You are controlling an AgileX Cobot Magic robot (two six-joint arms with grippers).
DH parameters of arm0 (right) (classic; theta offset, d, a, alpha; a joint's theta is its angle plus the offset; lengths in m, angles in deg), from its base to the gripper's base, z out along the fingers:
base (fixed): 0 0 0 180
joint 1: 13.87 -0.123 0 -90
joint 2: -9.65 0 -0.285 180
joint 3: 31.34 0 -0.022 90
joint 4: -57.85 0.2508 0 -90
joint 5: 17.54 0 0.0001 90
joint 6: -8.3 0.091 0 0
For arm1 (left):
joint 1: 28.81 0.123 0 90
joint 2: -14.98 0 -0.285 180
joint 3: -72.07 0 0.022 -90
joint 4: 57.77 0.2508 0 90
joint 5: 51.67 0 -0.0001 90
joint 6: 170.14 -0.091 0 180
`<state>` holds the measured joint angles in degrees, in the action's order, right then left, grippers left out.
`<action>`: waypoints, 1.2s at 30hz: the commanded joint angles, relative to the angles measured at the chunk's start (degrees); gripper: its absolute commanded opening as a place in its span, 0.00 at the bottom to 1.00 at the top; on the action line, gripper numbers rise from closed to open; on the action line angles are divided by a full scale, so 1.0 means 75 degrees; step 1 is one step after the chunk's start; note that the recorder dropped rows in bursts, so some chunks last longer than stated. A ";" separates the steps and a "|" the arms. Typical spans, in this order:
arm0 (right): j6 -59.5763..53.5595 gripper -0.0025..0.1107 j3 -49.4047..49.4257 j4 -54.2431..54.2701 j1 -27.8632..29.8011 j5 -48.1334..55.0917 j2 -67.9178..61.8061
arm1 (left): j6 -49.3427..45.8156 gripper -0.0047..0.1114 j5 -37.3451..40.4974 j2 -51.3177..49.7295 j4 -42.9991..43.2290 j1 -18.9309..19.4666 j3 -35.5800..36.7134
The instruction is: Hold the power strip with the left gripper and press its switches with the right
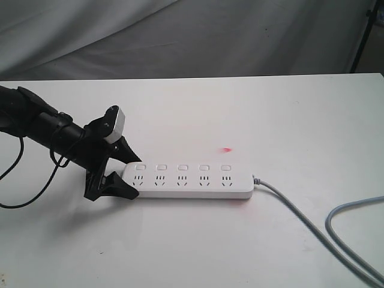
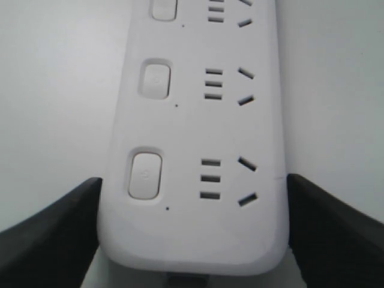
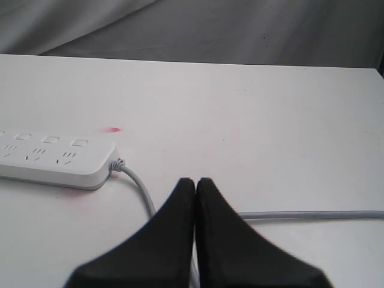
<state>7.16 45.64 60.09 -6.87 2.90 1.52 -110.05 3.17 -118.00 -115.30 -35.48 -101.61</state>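
1. You are at the hold step. The power strip [image 1: 192, 180] lies flat on the desk [image 1: 270, 120], just toward 6 o'clock from the middle of the exterior view, with its length running 9 to 3 o'clock.
2. The left tool [image 1: 133, 175] straddles the strip's 9 o'clock end. In the left wrist view its fingers [image 2: 54, 222] press against both long sides, so it reads as clamped on the strip.
3. The right tool [image 3: 195, 183] has its fingers together with nothing between them. It is off the strip, beyond the end where the cable [image 1: 300, 219] leaves, and the exterior view does not show it.
4. None of the five switches [image 1: 183, 167] is being touched, so the pressing has not begun.
5. Next, I judge you should bring the right tool over the row. Keep it pinched to a single tip and come down squarely on one button. The buttons are small and sit close to the sockets, so aim carefully.
6. Watch the cable at 4 o'clock as you approach.
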 commanded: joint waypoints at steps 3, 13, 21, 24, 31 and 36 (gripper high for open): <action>-0.0015 0.02 0.0031 0.0005 0.0047 -0.0106 0.0046 | -0.0017 0.76 -0.0301 -0.0009 0.0160 -0.0027 0.0024; -0.0015 0.02 0.0031 0.0005 0.0047 -0.0106 0.0046 | 0.0036 0.76 -0.0491 -0.0009 -0.0051 -0.0027 0.0024; -0.0015 0.02 0.0031 0.0005 0.0047 -0.0106 0.0046 | 0.0215 0.76 -0.0060 -0.0009 -0.0286 -0.0027 0.0008; -0.0015 0.02 0.0031 0.0005 0.0047 -0.0106 0.0046 | 0.0229 0.76 -0.0116 0.0080 -0.0255 -0.0027 -0.0004; -0.0015 0.02 0.0031 0.0005 0.0047 -0.0106 0.0046 | 0.0229 0.76 -0.0116 0.0714 -0.0255 -0.0027 -0.0004; -0.0015 0.02 0.0031 0.0005 0.0047 -0.0106 0.0046 | 0.0244 0.75 -0.0116 0.1119 -0.0255 -0.0027 -0.0004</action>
<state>7.16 45.64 60.09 -6.87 2.90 1.52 -109.02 1.79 -111.58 -116.56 -35.48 -101.61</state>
